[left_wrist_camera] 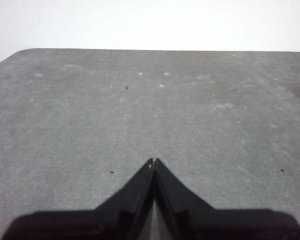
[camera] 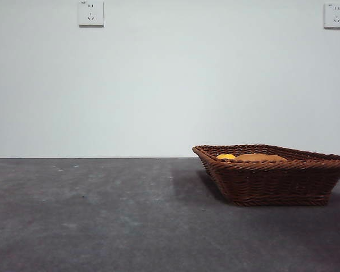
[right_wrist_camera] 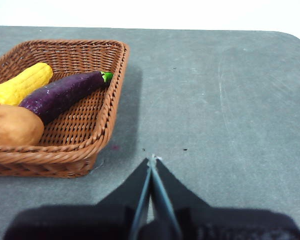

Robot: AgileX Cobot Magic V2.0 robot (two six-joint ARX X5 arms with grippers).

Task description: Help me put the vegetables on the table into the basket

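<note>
I see the tan potato [right_wrist_camera: 12, 125], bumpy yellow vegetable [right_wrist_camera: 21, 83] and purple eggplant [right_wrist_camera: 62, 94] inside the brown woven wicker basket [right_wrist_camera: 107, 112]. Both grippers, left [left_wrist_camera: 154, 161] and right [right_wrist_camera: 152, 159], pressed together, empty; I'd keep them away from the basket.

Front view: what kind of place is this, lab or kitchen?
Probably a lab or test bench, not a kitchen: a bare dark grey table, a plain white wall with two sockets, and only a wicker basket of vegetables as props.
</note>
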